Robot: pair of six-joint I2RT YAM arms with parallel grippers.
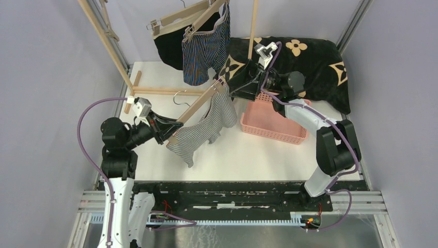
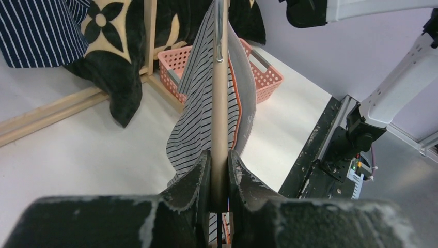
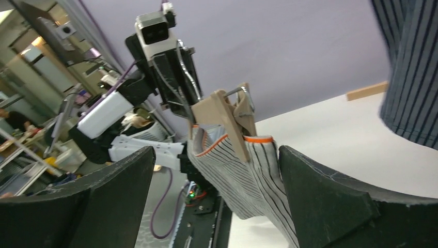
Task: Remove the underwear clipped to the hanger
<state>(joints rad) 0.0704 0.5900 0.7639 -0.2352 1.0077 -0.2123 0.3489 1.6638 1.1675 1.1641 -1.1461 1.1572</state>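
The grey-white striped boxer shorts (image 1: 206, 129) hang clipped to a wooden hanger (image 1: 196, 106) held slanted above the table. My left gripper (image 1: 173, 129) is shut on the hanger's lower left end; the left wrist view shows the bar (image 2: 221, 103) pinched between the jaws, the shorts (image 2: 199, 119) draped beside it. My right gripper (image 1: 232, 85) is open at the hanger's upper right end. In the right wrist view the clip (image 3: 227, 119) and the shorts (image 3: 243, 175) sit between its spread fingers (image 3: 310, 181), untouched. The black shorts (image 1: 168, 49) and the navy striped shorts (image 1: 204, 51) hang on hangers at the back.
A pink basket (image 1: 274, 124) stands right of centre, under my right arm. The black flower-patterned blanket (image 1: 310, 67) lies draped at the back right. The wooden rack's base bars (image 1: 160, 92) and upright posts stand at the back left.
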